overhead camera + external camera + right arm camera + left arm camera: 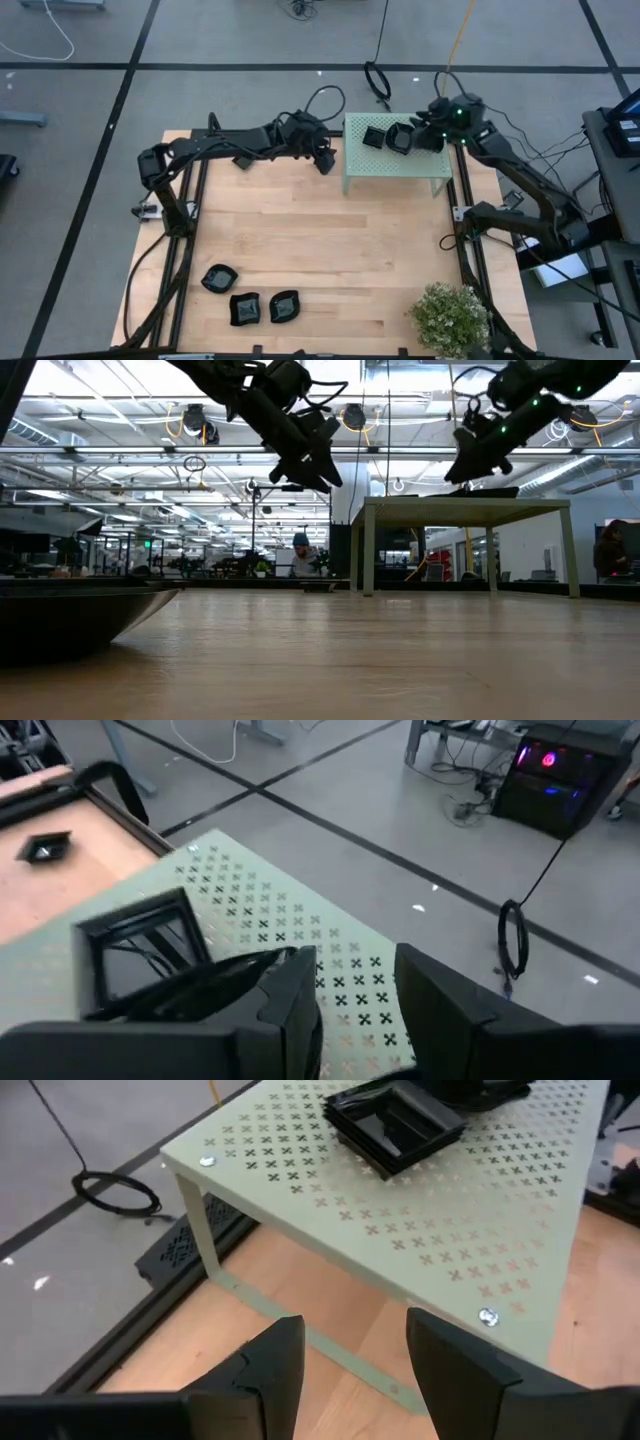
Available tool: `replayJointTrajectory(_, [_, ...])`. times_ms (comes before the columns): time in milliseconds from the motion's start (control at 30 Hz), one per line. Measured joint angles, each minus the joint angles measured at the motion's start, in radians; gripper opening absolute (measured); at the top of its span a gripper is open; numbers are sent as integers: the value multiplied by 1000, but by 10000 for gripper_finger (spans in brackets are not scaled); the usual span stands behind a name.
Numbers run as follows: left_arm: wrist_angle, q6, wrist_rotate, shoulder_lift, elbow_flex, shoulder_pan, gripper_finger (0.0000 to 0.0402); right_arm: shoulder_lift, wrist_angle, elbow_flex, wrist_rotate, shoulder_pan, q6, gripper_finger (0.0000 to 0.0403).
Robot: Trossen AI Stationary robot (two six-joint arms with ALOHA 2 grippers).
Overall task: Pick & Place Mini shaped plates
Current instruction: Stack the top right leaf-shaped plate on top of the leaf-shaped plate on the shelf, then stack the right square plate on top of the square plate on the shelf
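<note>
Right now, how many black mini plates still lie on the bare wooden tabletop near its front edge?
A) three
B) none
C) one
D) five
A: the high view shows three mini plates clustered on the wooden table at its front left, apart from the square plate on the pale green perforated stand.

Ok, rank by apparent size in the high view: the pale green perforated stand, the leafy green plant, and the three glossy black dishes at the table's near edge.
1. Pale green perforated stand, largest.
2. Leafy green plant, smaller in outline.
3. Three glossy black dishes, smallest; they look alike in size, so no ranking among them.
</note>
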Motion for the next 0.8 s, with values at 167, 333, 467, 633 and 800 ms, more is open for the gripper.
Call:
replayJointTrajectory(167, [1,12,-2,0,0,2,182,31,96,-69,25,0,-56,125])
replayJointTrajectory(333, [1,18,-2,0,0,3,182,47,114,-108,22,0,-78,125])
replayJointTrajectory(467, [2,57,-4,0,0,4,182,43,114,-118,22,4,-69,125])
replayJointTrajectory(633, [5,168,-9,0,0,4,182,-7,151,-118,22,23,-62,125])
replayJointTrajectory(800, [-1,355,24,20,0,4,182,-86,215,-118,21,50,-56,125])
